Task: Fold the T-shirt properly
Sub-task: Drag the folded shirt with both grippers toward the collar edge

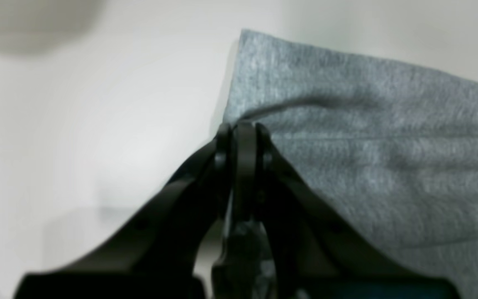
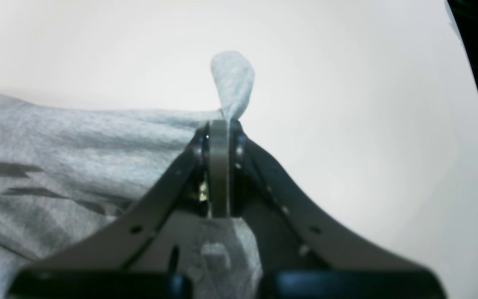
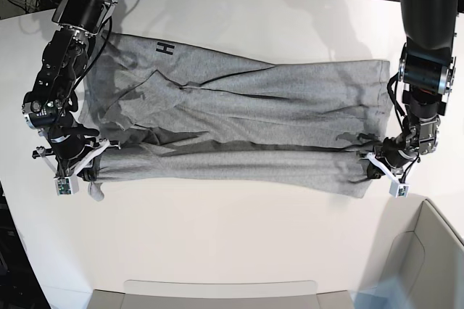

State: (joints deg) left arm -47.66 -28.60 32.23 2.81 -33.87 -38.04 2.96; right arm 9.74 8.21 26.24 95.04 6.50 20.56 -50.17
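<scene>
**A:** So where's your T-shirt (image 3: pixel 239 117) sitting right now?

**B:** Spread lengthwise across the white table (image 3: pixel 239 244), running from the left edge almost to the right edge in the base view. It's grey, and the near long side is rolled or folded up over itself, so you've got a thick band of cloth along the front with a shadowed crease behind it. There's a black "H" (image 3: pixel 165 48) showing near the far left corner of the cloth.

**A:** And your pincers?

**B:** Your right pincer (image 2: pixel 219 124) is at the near left end of the cloth, pressed together on a bit of fabric. In the right wrist view a little grey tuft (image 2: pixel 232 83) pokes out past the tips, and you can see dark folds in the cloth off to the side.

**A:** The other one?

**B:** Your left pincer (image 1: pixel 244 126) is at the near right end, also clamped tight on the fabric. The left wrist view is blurry, but the tips are closed right at the edge of the cloth, with a crease pulling away from them. The near left end looks lifted well off the table, though I can't tell how much. There's also a pale bin (image 3: pixel 428 251) at the near right corner.
</scene>
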